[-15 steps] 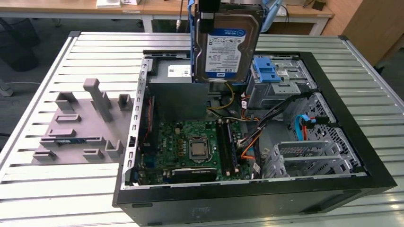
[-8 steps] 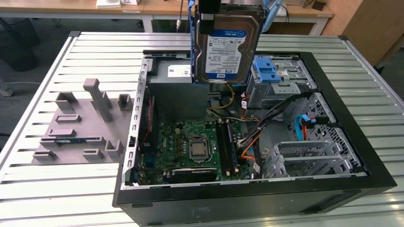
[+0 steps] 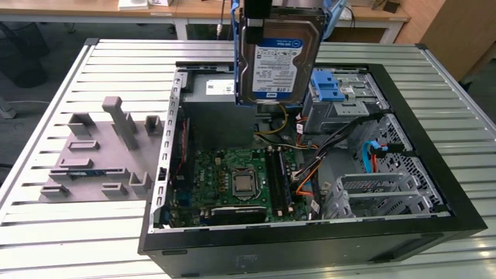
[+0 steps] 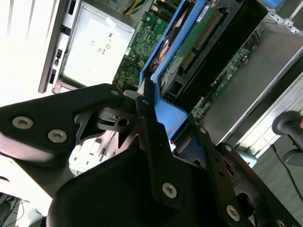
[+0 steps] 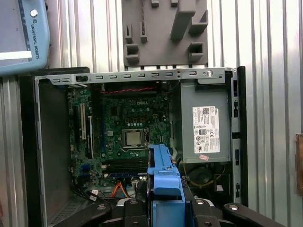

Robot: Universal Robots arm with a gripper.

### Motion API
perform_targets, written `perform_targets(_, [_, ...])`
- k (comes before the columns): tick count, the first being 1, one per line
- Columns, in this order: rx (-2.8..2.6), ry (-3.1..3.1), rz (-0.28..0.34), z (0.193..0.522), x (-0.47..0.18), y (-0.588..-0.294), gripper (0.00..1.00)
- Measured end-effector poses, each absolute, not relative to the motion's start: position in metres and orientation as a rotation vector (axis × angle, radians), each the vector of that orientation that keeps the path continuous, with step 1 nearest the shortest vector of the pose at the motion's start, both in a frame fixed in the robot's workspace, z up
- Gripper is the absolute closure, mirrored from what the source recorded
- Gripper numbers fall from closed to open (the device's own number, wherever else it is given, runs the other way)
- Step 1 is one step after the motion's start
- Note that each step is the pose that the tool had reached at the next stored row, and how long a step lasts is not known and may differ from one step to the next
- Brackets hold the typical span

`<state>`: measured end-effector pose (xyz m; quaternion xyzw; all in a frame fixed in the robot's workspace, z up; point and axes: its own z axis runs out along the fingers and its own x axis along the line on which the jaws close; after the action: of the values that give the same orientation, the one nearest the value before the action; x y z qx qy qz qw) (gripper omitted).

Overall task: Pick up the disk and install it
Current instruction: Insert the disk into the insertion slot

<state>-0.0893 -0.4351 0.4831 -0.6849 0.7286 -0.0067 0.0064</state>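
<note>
The disk point(image 3: 277, 58) has a dull silver metal shell, a glossy white-and-blue paper label and a smooth blue plastic carrier frame point(image 5: 163, 179). The gripper point(image 4: 170, 125) is matt black with bright metal screw heads. The worktop point(image 3: 101, 64) is pale ribbed metal. At 9 o'clock of the computer case point(image 3: 310, 247) lies a matt grey plastic fixture plate point(image 3: 101, 157). The case is matt black outside and bare grey sheet metal inside. The motherboard point(image 3: 232, 174) is glossy green.

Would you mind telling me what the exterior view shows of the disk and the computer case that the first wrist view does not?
Exterior view: the disk's label face, hanging above the open case, plus the light-blue latch piece. First wrist view: the disk's blue carrier end-on, and the power supply's large white sticker. Both: the motherboard and the grey fixture tray.
</note>
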Motion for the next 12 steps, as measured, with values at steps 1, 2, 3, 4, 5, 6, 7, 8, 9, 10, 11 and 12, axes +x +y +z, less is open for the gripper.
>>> perform_targets(1, [-2.143,2.280,-0.021,0.483,-0.089,-0.437,0.64])
perform_targets(2, [-2.143,2.280,-0.021,0.483,-0.089,-0.438,0.64])
perform_targets(3, [-2.143,2.280,-0.021,0.483,-0.089,-0.439,0.64])
perform_targets(4, [-2.143,2.280,-0.022,0.483,-0.089,-0.441,0.64])
perform_targets(5, [-2.143,2.280,-0.022,0.483,-0.089,-0.442,0.64])
perform_targets(6, [-2.144,2.280,-0.022,0.483,-0.089,-0.444,0.64])
perform_targets(7, [-2.144,2.281,-0.023,0.483,-0.089,-0.445,0.64])
perform_targets(8, [-2.144,2.281,-0.023,0.483,-0.089,-0.447,0.64])
perform_targets(9, [-2.144,2.280,-0.023,0.483,-0.089,-0.449,0.64])
perform_targets(10, [-2.144,2.281,-0.023,0.483,-0.088,-0.450,0.64])
perform_targets(11, [-2.144,2.281,-0.023,0.483,-0.087,-0.451,0.64])
perform_targets(12, [-2.144,2.281,-0.023,0.483,-0.085,-0.452,0.64])
